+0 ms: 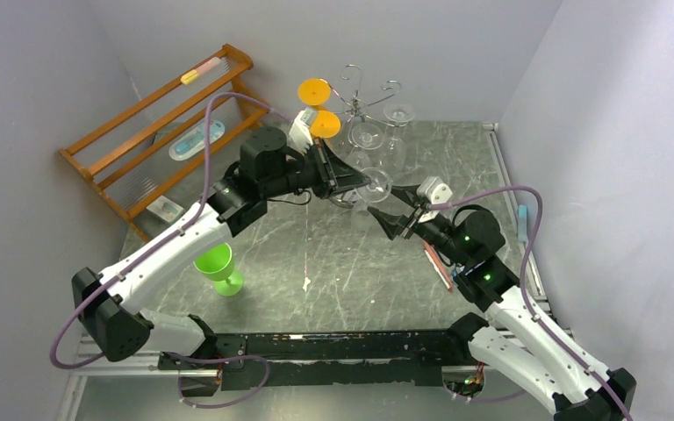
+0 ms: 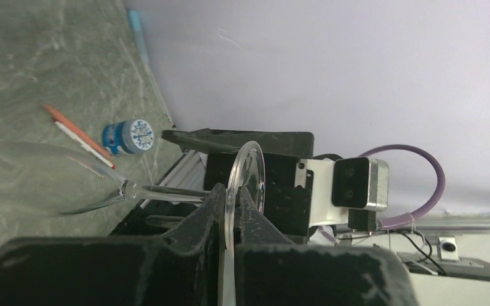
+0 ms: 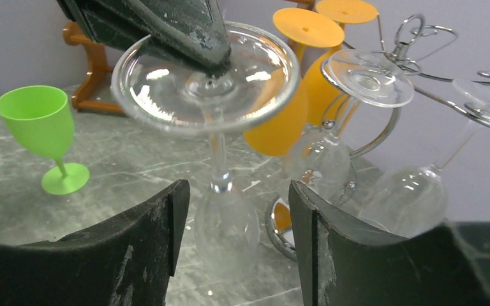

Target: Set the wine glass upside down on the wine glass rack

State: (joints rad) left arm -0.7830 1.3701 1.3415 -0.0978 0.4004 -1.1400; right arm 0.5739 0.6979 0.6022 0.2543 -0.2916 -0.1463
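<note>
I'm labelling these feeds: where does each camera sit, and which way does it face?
Top external: above and behind the bases, looking down at the table; both arms show.
Left wrist: rides behind the left hand, shut on the wine glass foot, facing the right arm.
Right wrist: behind the open right hand, facing the wine glass rack and green goblet.
Shared: all three show the wine glass.

L arm (image 1: 175,237) stretches fwd and to the right, elbow up by the wrist. L gripper (image 1: 349,178) is clamped tight, fingertips (image 2: 220,207) pinching the rim of the glass (image 3: 219,159) foot. R arm (image 1: 518,307) angles in from the right, forearm pointing up-left. R gripper (image 3: 237,191) has jaws apart, straddling the glass w/ gaps both sides, no contact.
</note>
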